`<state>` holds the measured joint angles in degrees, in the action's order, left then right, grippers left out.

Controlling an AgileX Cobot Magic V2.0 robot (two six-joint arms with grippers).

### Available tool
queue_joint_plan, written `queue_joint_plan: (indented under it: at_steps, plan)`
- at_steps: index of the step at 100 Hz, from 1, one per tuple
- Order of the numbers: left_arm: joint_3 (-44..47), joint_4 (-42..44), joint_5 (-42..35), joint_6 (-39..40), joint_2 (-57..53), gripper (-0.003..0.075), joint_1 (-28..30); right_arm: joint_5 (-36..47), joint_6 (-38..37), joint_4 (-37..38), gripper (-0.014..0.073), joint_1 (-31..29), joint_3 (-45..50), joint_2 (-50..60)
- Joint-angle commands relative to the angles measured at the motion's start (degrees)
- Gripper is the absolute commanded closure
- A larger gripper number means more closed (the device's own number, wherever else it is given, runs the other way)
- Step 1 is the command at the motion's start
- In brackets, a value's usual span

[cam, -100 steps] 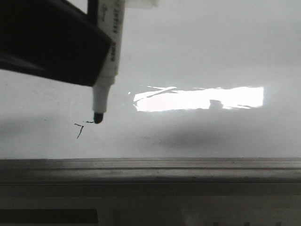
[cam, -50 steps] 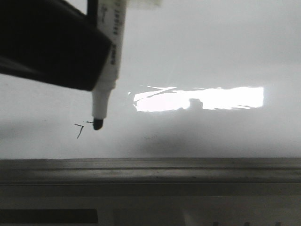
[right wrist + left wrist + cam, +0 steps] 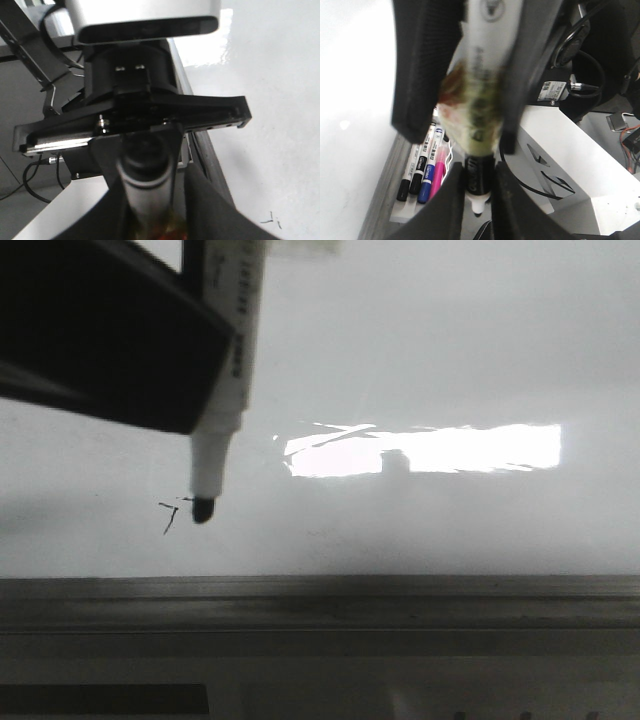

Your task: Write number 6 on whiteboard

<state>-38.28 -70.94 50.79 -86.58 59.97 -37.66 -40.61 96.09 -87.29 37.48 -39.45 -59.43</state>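
Scribble: a tiny black "7"-like scribble (image 3: 170, 515) sat at the left of the whiteboard (image 3: 450, 360), just left of the marker's tip.
Number 6: no such figure showed on the board, so the stroke was judged barely begun.
Marker (image 3: 225, 390): held steeply, its black tip (image 3: 203, 508) down at the board. Contact could not be confirmed, but the steep hold suited pressing the nib squarely.
Dark finger block (image 3: 110, 350): it clamped the barrel well above the nib, leaving the tip in sight. The front view did not show which arm it belonged to.
Left gripper (image 3: 477, 200): pressed in on the marker's dark end, as its wrist view showed.
Right gripper (image 3: 150, 220): pinched the blurred barrel, facing the other claw. The double hold was judged to steady the pen against side slip.
Glare (image 3: 480, 448): a bright rectangle right of the tip, marking a glossy, slick surface.
Ledge (image 3: 400, 600): a grey metal strip ran along the board's near edge.
Spare markers (image 3: 425, 170): black, blue and pink, lying in a white holder (image 3: 400, 212) beside the board.
Room: a white box (image 3: 560, 165) and loose cables (image 3: 590, 75) stood beyond the grippers.
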Motion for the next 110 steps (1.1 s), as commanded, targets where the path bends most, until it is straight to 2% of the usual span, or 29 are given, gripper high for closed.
queue_joint_plan:
  at_steps: [1, 13, 20, 39, 46, 58, 66, 75, 84, 96, 110]
  plan:
    - [-1.91, -4.05, 1.21, -0.51, -0.66, 0.0741, -0.11, 0.38, 0.48, -3.78, 0.0659, 0.05, -2.07, 0.42]
    - [-1.91, -5.2, -0.27, -0.51, -0.66, 0.0734, 0.0, 0.82, 0.82, -3.44, 0.0657, 0.05, -2.07, 0.42]
    - [-1.91, -5.77, -1.5, -0.4, -1.18, 0.0679, 0.0, 2.33, 0.98, -2.72, 0.0657, 0.05, -2.07, 1.21]
    - [-1.91, -4.73, -6.5, 4.67, -5.88, 0.0329, 0.0, 11.45, 0.98, -0.79, 0.0654, 0.05, -0.05, 8.04]
    - [-1.65, -2.43, -9.08, 8.01, -9.14, 0.0276, 0.0, 14.98, 0.98, -0.79, 0.0654, 0.05, 1.97, 11.96]
    - [0.87, 1.39, -17.32, 14.32, -16.74, 0.0281, 0.0, 20.87, 0.98, -0.79, 0.0652, 0.05, 6.15, 20.24]
    - [4.71, 1.04, -27.59, 17.85, -22.79, 0.0283, 0.0, 26.82, 0.98, -0.42, 0.0652, 0.05, 8.48, 25.16]
    - [9.42, 0.15, -38.78, 20.7, -29.76, 0.0323, 0.0, 34.76, 0.98, 4.71, 0.0652, 0.05, 9.12, 28.42]
    - [13.43, -0.1, -46.68, 20.7, -35.09, 0.0382, 0.0, 42.95, 0.98, 9.76, 0.0652, 0.05, 9.12, 28.41]
    - [16.79, -0.1, -50.79, 20.7, -39.38, 0.0477, 0.0, 46.22, 0.98, 16.16, 0.0652, 0.05, 7.87, 25.88]
    - [18.0, -0.1, -49.83, 20.7, -40.41, 0.0599, 0.0, 45.11, 0.98, 21.48, 0.0653, 0.05, 3.91, 22.1]
